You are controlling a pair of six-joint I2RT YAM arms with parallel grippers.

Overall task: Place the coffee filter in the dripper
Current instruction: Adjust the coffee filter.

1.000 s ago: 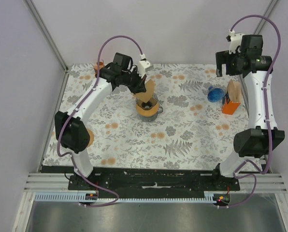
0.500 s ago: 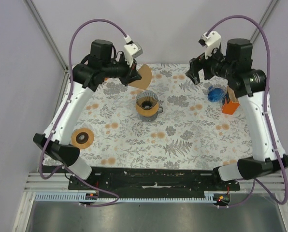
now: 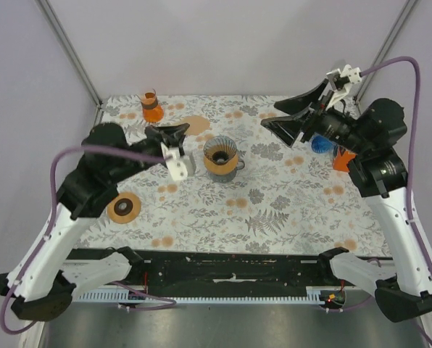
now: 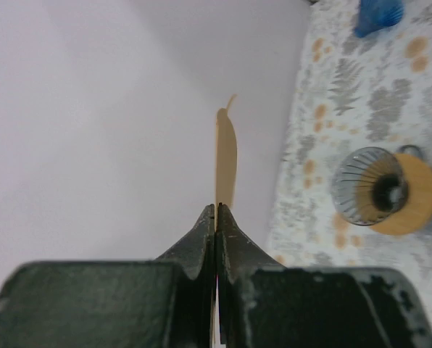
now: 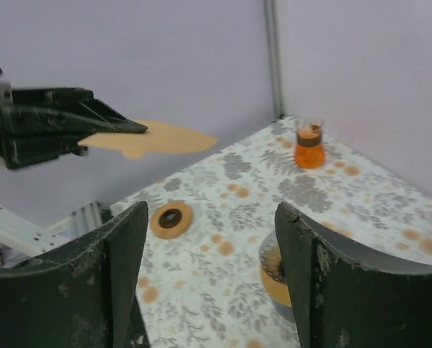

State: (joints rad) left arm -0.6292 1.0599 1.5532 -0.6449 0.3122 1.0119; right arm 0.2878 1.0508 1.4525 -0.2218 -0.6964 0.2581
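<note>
Above the floral-print table [image 3: 274, 210], the right gripper [image 5: 210, 217] hangs with its jaws spread wide, holding nothing. It faces the left gripper [image 4: 216, 214] across the glass dripper [image 3: 220, 156], which stands on its wooden collar near the table's middle. The left gripper is clamped on a flat brown coffee filter [image 4: 225, 156], held aloft beyond and left of the dripper, not touching it.

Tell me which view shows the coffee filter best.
Right wrist: the filter shows broadside, pinched in the left gripper. Left wrist sees it edge-on, a thin sliver; top view shows only a brown patch.
</note>
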